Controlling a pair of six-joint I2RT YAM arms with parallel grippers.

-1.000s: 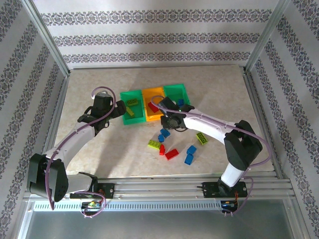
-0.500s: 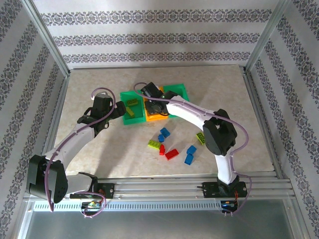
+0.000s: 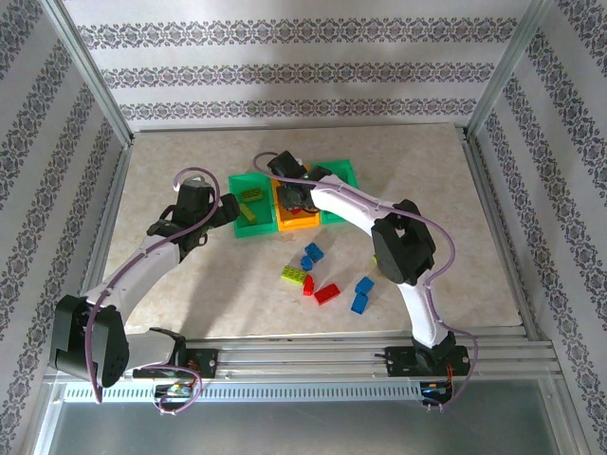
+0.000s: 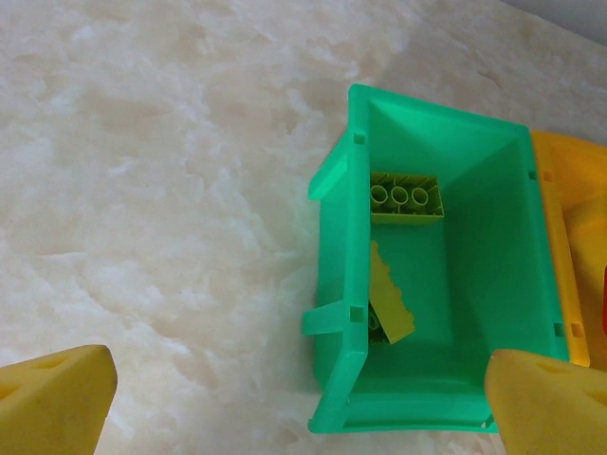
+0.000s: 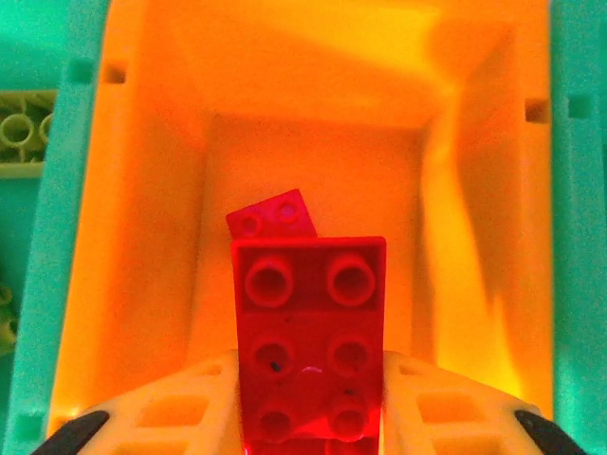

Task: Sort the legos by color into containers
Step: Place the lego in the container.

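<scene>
In the right wrist view my right gripper (image 5: 308, 379) is shut on a red lego (image 5: 311, 322), held over the inside of the orange container (image 5: 142, 190). A second red lego (image 5: 275, 216) lies on that bin's floor. From above, the right gripper (image 3: 289, 194) hangs over the orange container (image 3: 298, 222), between the two green containers (image 3: 248, 227) (image 3: 340, 175). My left gripper (image 3: 213, 216) stands open beside the left green container (image 4: 332, 180); nothing is between its fingers (image 4: 57, 398). Two yellow-green legos (image 4: 406, 197) (image 4: 391, 294) lie in that bin.
Loose legos lie on the table in front of the bins: blue ones (image 3: 312, 254) (image 3: 364, 284) (image 3: 359, 303), a yellow-green one (image 3: 293, 275) and red ones (image 3: 308, 284) (image 3: 326, 293). The right forearm (image 3: 403, 248) arches above them. Metal posts and patterned walls enclose the table.
The right arm has swung from the front of the bins back and left, bringing the red lego over the orange container. The left arm has not moved.
</scene>
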